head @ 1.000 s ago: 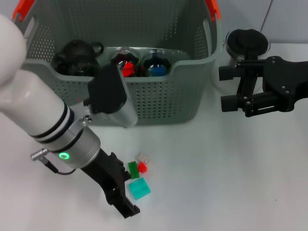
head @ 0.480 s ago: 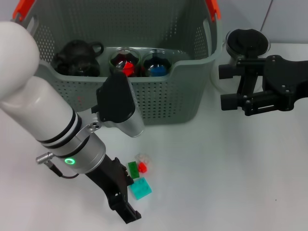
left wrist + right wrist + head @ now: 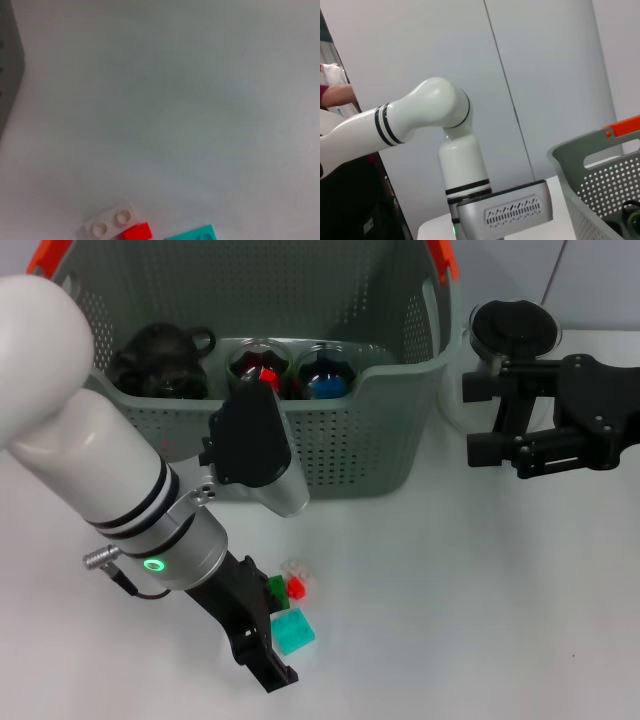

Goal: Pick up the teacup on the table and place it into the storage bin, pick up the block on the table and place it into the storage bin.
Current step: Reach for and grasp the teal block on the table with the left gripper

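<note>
Storage bin (image 3: 330, 440): matt grey perforated plastic. Counter (image 3: 480, 590): smooth white, matt. Blocks (image 3: 290, 630): glossy moulded plastic.

teal block (image 3: 294, 632) on white table (image 3: 450, 620); dark teapot (image 3: 160, 362) inside grey storage bin (image 3: 340, 445).

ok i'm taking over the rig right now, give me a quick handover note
Left gripper: low over the table, right at the cluster of small blocks; its jaws are open.
Right gripper: idle beside the storage bin, in front of the glass pitcher, jaws open, holding nothing.
Blocks: teal block, green block, red block and a pale block, all on the table in front of the bin.
Done: dark teapot and two cups are in the bin.
Left: grasp a block and put it in the bin.
</note>
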